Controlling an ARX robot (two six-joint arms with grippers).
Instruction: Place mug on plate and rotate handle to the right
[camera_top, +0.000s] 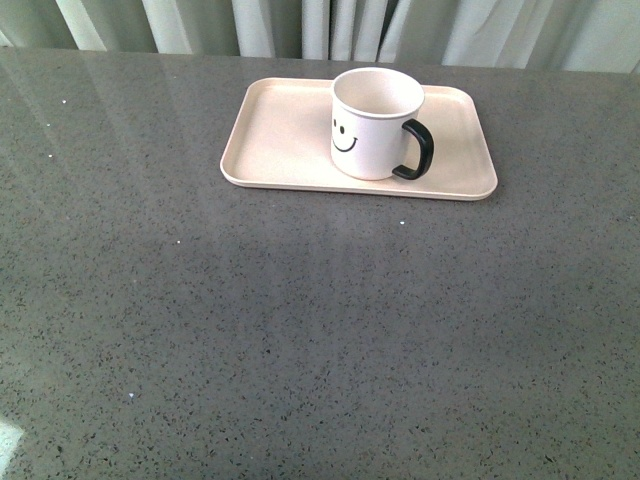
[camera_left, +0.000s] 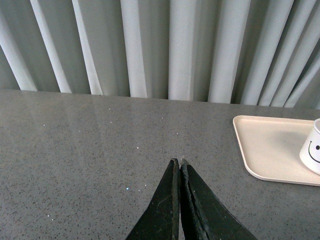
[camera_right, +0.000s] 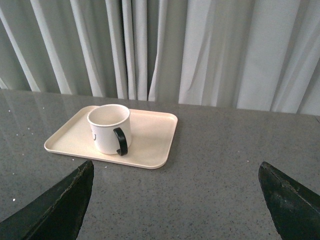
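Mug on plate, handle near 4 o'clock; only a final trim left, I reckon.

Front view: mug (camera_top: 375, 125) upright on the plate (camera_top: 285, 130), slightly toward 3 o'clock of its centre; plate at 12 o'clock on the table (camera_top: 300, 330); handle (camera_top: 418, 150) points roughly 4 o'clock; no arms visible. Left wrist view: left hand (camera_left: 177, 161) pressed together over bare table, well apart from the plate. Right wrist view: right hand (camera_right: 175, 164) spread wide, empty, well short of the mug. My call: to trim to 3 o'clock I'd use the right hand, grip the rim clear of the handle, turn slowly counterclockwise, base flat so it doesn't skate.
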